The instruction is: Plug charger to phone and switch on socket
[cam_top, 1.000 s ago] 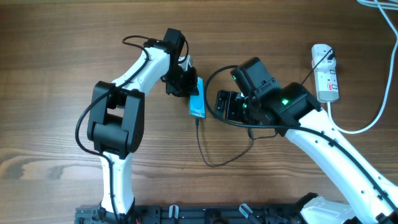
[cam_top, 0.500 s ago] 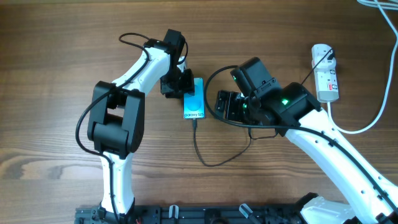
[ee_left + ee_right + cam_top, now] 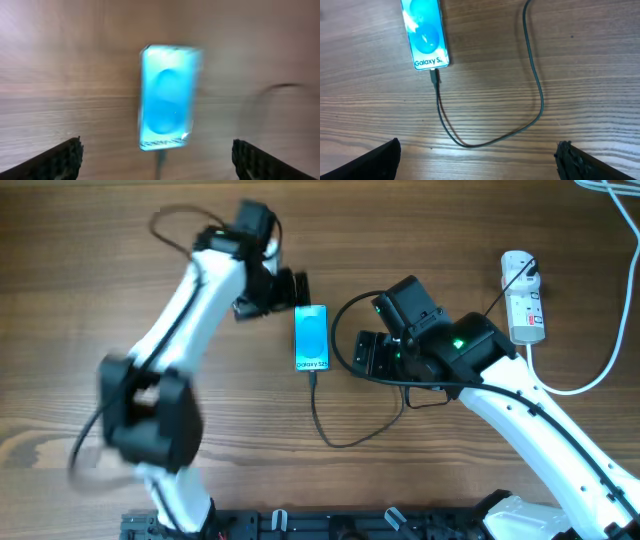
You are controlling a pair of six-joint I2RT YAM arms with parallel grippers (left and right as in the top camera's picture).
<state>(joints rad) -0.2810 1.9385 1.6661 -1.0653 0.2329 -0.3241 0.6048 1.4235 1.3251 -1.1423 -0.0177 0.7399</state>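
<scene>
The phone (image 3: 312, 337) lies flat on the wooden table, its teal screen up and the "Galaxy" lettering at the near short edge. The charger's connector (image 3: 314, 377) sits in that edge. Its thin black cable (image 3: 338, 442) loops toward me and runs under the right arm to a black plug (image 3: 527, 276) in the white socket (image 3: 524, 308). My left gripper (image 3: 288, 288) hangs open just left of the phone's far end, apart from it, and the blurred phone (image 3: 167, 97) shows between its fingertips (image 3: 60, 159). My right gripper (image 3: 356, 352) stands open right of the phone (image 3: 425, 35), above the cable loop (image 3: 540, 100).
The socket's thick white lead (image 3: 600, 370) curves along the right side of the table. Another white cable (image 3: 603, 190) crosses the far right corner. A black rail (image 3: 300, 525) runs along the near edge. Both arm bases stand near that edge.
My left gripper has opened and let go of the phone, which went from tilted on edge to lying flat. The left arm is swinging back to the left. The right arm stayed put.
</scene>
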